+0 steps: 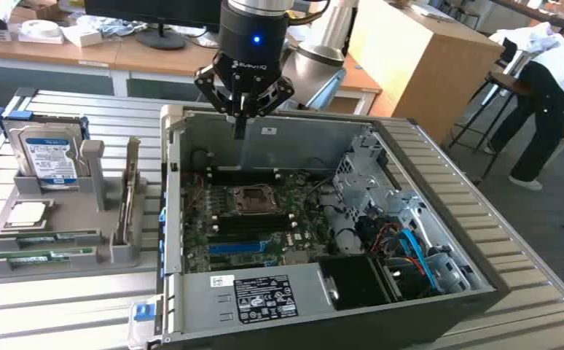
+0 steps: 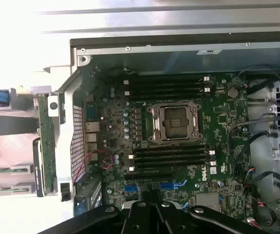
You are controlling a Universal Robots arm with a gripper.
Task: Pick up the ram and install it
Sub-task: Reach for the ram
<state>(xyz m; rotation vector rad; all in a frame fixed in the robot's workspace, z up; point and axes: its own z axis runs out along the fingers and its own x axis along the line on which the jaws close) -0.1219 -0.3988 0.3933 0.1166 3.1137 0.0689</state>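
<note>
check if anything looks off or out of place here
Nothing stands out. The case lies open on its side, the ram lies flat in the holder, the drive stands upright there, and the shut gripper hangs empty over the motherboard.

Arm (image 1: 255,22) upright, wrist aimed straight down, end effector (image 1: 240,133) below it, fingers (image 1: 240,124) pressed together.
</note>
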